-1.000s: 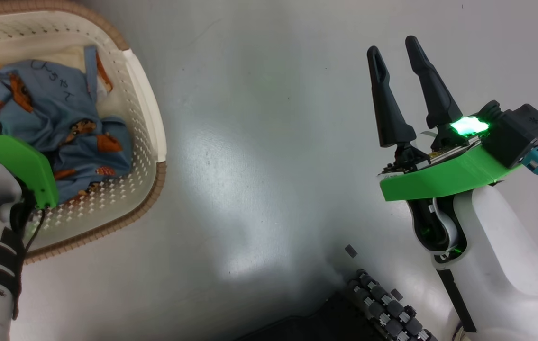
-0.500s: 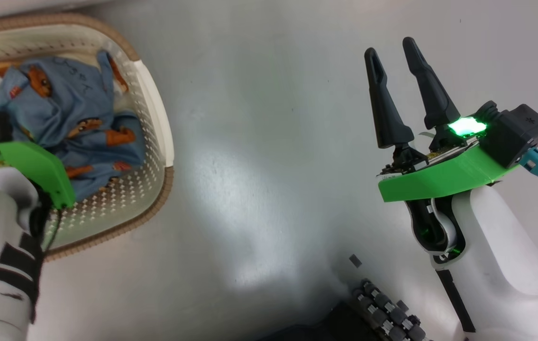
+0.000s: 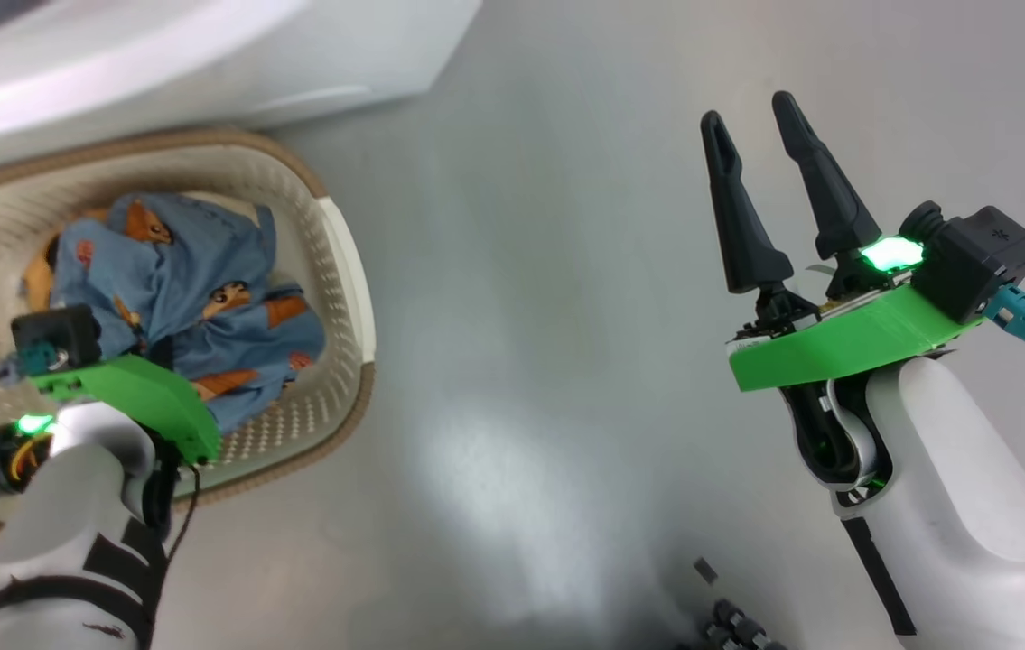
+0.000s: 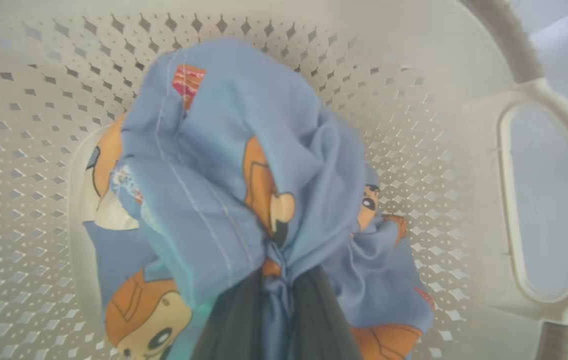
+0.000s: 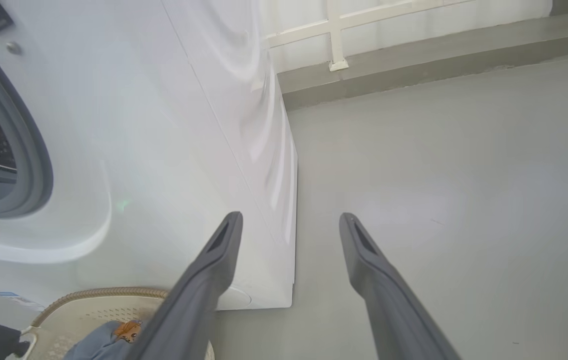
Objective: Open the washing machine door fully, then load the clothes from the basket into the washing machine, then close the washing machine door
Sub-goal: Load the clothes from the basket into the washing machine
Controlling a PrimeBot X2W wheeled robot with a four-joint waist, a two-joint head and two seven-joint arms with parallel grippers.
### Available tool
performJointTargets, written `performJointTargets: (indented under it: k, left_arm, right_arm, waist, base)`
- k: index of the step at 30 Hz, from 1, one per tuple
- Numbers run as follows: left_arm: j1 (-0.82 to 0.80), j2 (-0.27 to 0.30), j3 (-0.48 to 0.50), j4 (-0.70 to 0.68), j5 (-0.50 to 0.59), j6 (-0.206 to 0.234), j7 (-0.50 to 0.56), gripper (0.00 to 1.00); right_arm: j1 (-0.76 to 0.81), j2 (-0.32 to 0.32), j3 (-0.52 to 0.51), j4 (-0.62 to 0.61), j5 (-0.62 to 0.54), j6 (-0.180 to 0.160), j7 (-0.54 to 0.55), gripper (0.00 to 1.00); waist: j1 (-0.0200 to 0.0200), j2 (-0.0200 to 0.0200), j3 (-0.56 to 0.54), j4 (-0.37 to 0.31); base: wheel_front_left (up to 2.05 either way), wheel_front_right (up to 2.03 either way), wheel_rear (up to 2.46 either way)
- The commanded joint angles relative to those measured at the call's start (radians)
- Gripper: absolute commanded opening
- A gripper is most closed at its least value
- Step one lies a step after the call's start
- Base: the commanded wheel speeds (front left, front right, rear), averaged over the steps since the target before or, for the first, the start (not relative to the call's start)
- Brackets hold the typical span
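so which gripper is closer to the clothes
Left. The left gripper is shut on the clothes inside the basket; the right gripper hangs open above the floor, well apart.

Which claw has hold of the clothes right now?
The left claw, shut on the clothes inside the basket; the right claw hangs open over the floor.
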Motion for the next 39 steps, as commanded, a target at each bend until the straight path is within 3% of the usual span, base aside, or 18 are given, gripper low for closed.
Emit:
performJointTargets:
  k: [1, 6, 19, 24, 30, 39]
  left_arm:
    - [0.048, 0.022, 0.014, -0.018, -0.015, -0.004, -0.023, 0.0]
    - [0.119, -0.007, -0.038, -0.094, -0.067, -0.004, -0.066, 0.0]
    - [0.295, 0.012, -0.127, -0.34, -0.213, -0.005, -0.1, 0.0]
    - [0.369, 0.02, -0.066, -0.497, -0.207, -0.001, -0.1, 0.0]
    - [0.476, -0.009, 0.007, -0.682, -0.164, 0.028, -0.101, 0.0]
    - [0.584, -0.022, 0.048, -0.886, -0.089, 0.074, -0.101, 0.0]
  right_arm:
    - [0.048, -0.008, 0.021, -0.014, 0.002, 0.006, -0.008, 1.0]
    - [0.078, -0.026, 0.026, 0.015, 0.009, 0.006, -0.008, 1.0]
    - [0.156, -0.063, 0.027, 0.062, 0.022, 0.006, -0.008, 1.0]
    - [0.185, -0.075, 0.028, 0.076, 0.029, 0.006, -0.008, 1.0]
    - [0.216, -0.099, 0.03, 0.086, 0.034, 0.006, -0.008, 1.0]
    - [0.252, -0.125, 0.03, 0.081, 0.031, 0.006, -0.008, 1.0]
  waist:
    - [0.0, -0.0001, -0.095, 0.039]
    - [0.0, -0.0001, -0.205, 0.065]
    - [0.0, -0.0001, -0.416, 0.126]
    - [0.0, -0.0001, -0.489, 0.147]
    - [0.0, -0.0001, -0.559, 0.166]
    - [0.0, -0.0001, -0.627, 0.18]
  base:
    - [0.0, 0.0, 0.0]
    - [0.0, 0.0, 0.0]
    - [0.0, 0.0, 0.0]
    - [0.0, 0.0, 0.0]
    - [0.0, 0.0, 0.0]
    - [0.0, 0.0, 0.0]
